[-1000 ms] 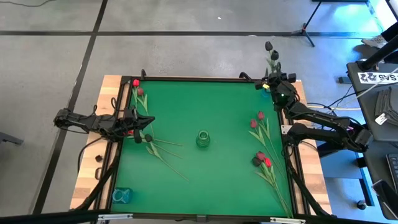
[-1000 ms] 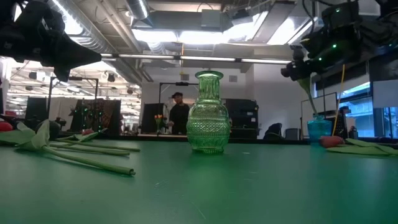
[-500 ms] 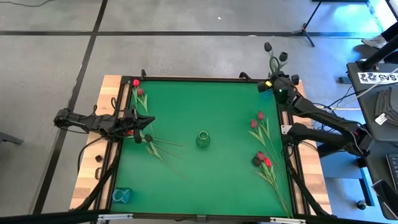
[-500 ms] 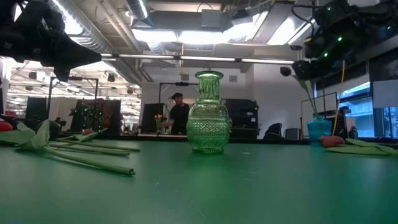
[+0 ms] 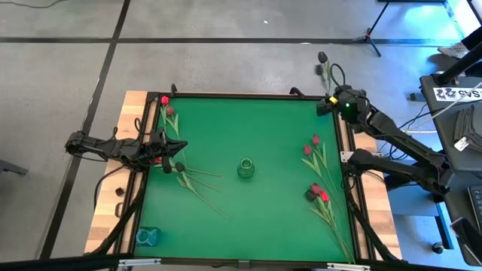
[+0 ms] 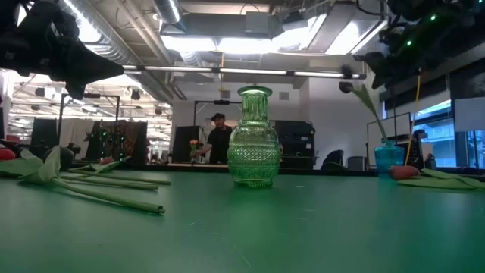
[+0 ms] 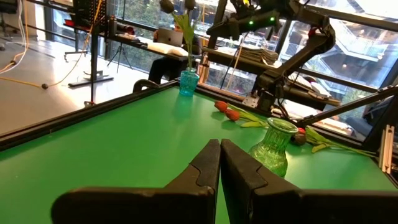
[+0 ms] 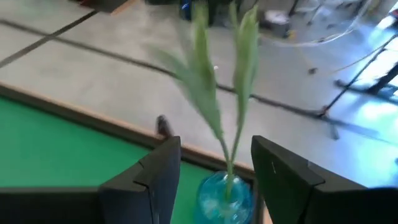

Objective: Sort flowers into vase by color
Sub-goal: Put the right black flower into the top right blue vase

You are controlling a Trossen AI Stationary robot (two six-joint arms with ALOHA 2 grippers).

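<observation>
kit: Right claw has slid a bit toward 6 o'clock since a second ago, and the black tulips swung with it. Left side hasn't budged.

mo: ok, top-down first?

kit: Green vase sits dead centre on the surface. The right claw is over the 1 o'clock corner with the black tulips poking out past the edge. Loose tulips lie around 3 to 4 o'clock, and more around 9 to 10. The left claw hangs over that 9 o'clock bunch. A second blue vase is at 7 o'clock.

mo: low cam?

kit: Green vase is in the middle and the blue vase off at 3 o'clock. Stems rise from it up to the right claw. A person is way in the background.

mo: left wrist?

kit: The left claw is pinched fully closed on nothing, pointing at the green vase. The black tulips stand in the blue vase.

mo: right wrist?

kit: The right claw is spread. Its fingers sit either side of the stems without touching, just above the blue vase.
</observation>
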